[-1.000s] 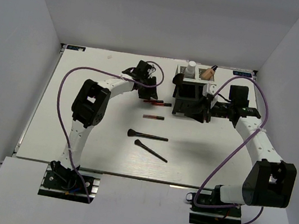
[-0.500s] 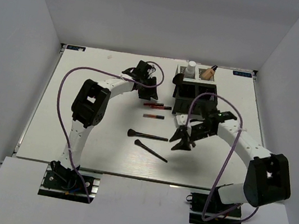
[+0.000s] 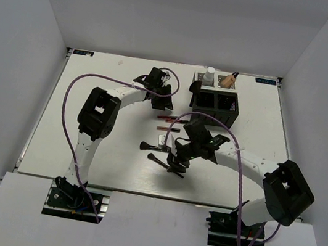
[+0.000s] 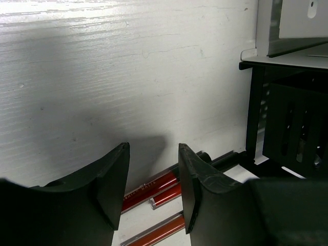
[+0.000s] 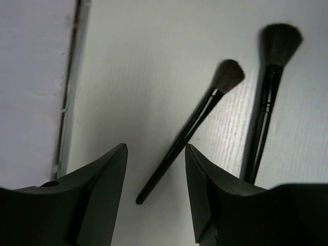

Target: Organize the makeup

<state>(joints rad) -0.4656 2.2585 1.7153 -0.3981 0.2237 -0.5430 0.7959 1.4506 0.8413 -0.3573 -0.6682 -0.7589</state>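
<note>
Two black brushes lie mid-table: a slim one and a thicker one. My right gripper is open just above them. In the right wrist view the slim brush's handle runs between the open fingers of that gripper, and the thicker brush lies to the right. Slim red pencils lie left of the box. My left gripper is open and empty above them; its wrist view shows the gripper over the pencils. A white-capped bottle and a tan bottle stand in the box's back part.
The black mesh compartment box stands at the back, right of centre, and shows at the right edge of the left wrist view. White walls enclose the table on three sides. The right arm's purple cable loops over the table's middle.
My right arm has swung from the mesh box leftward and toward the near edge, and its open gripper now sits over the brushes. My left gripper has barely moved.
</note>
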